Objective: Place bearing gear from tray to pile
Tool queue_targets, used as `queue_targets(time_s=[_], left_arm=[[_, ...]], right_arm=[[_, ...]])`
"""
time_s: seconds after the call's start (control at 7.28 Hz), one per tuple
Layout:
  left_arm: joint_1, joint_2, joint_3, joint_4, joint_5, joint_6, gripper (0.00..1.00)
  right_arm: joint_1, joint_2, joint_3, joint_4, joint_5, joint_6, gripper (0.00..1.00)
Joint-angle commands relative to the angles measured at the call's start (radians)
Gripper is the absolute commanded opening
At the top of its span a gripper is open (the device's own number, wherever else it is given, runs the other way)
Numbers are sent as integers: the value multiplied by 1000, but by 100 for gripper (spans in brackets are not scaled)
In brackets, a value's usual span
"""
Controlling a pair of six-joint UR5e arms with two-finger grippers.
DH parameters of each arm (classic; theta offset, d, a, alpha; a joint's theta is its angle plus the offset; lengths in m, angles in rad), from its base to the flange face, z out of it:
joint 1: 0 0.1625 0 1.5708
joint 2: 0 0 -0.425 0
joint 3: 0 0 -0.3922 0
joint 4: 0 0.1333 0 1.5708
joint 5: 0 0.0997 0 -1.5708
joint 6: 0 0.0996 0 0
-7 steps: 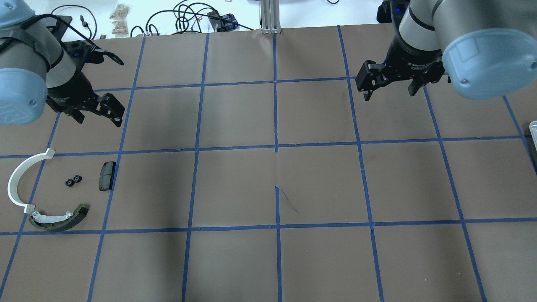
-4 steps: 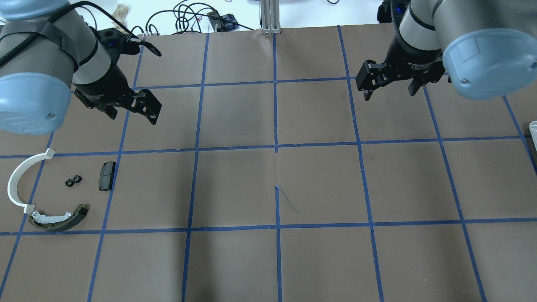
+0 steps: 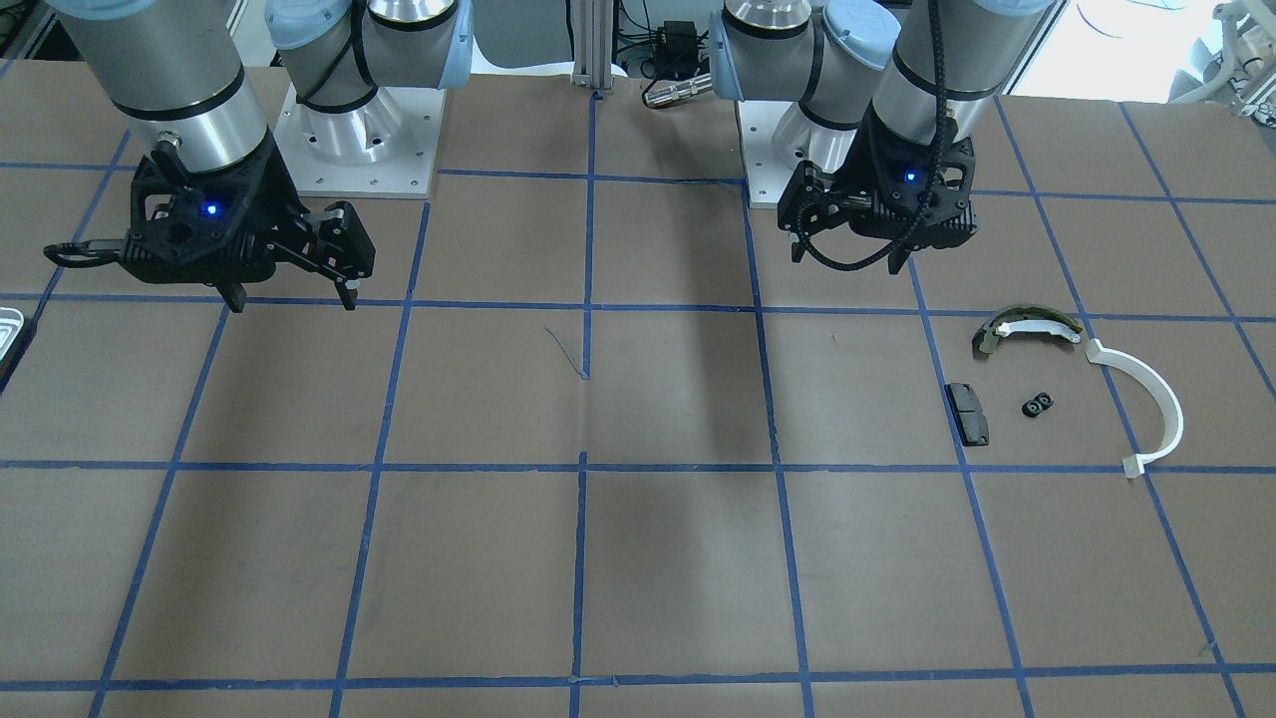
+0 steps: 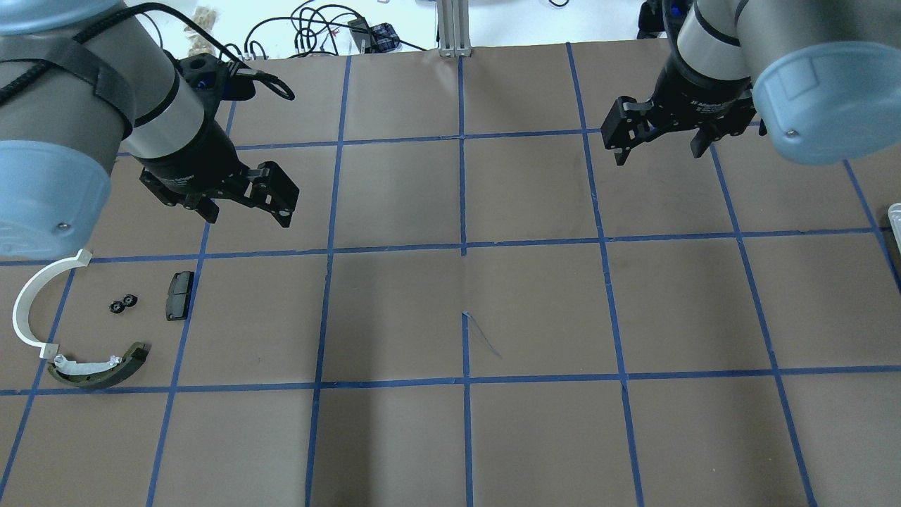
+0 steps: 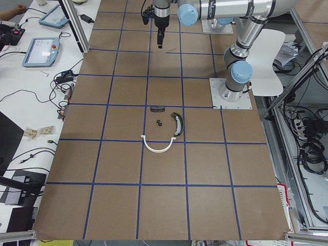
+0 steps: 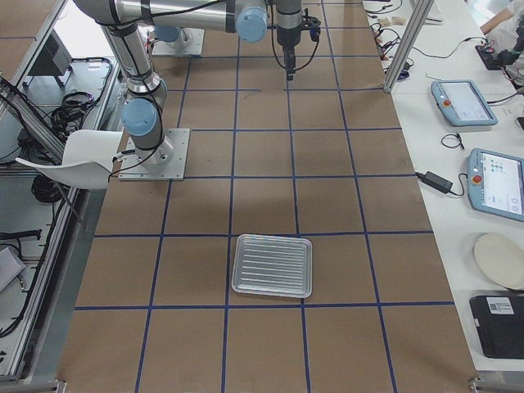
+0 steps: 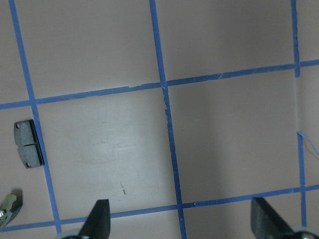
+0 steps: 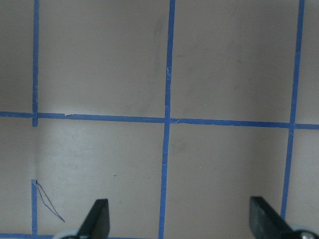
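The bearing gear (image 4: 123,304), a small black two-lobed part, lies on the table inside the pile, between the white half-ring arc (image 4: 32,310) and the black pad (image 4: 179,296), above the olive-green brake shoe (image 4: 98,370). It also shows in the front-facing view (image 3: 1038,405). The silvery tray (image 6: 272,265) sits at the table's far right end and looks empty; only its corner (image 4: 895,215) shows overhead. My left gripper (image 4: 246,213) is open and empty, hovering up and to the right of the pile. My right gripper (image 4: 658,156) is open and empty over the back right squares.
Blue tape lines divide the brown table into squares. Cables and small bags (image 4: 200,32) lie beyond the back edge, next to a metal post (image 4: 454,24). The left wrist view shows the pad (image 7: 27,144) and a tip of the brake shoe (image 7: 10,204).
My left arm has swung right, from the table's left edge toward the centre, staying open. My right gripper has shifted only slightly. The pile parts have not moved.
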Motion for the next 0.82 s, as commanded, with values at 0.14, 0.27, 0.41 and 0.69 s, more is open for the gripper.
queue_targets(time_s=[0.14,0.27,0.41,0.69], left_arm=[[0,4,-5,-3,5,-3,100],[0,7,-7,-5,5,-3,100],[0,8,4,-32,2,-1,100],[0,5,2,-34,4,-3,100]], right_arm=[[-1,-22,-33,34,24,43,100],[-3,-22,-48,52,29,72,100],[-3,-19,-48,52,24,73,100],[-3,-16,-39,54,21,73,100]])
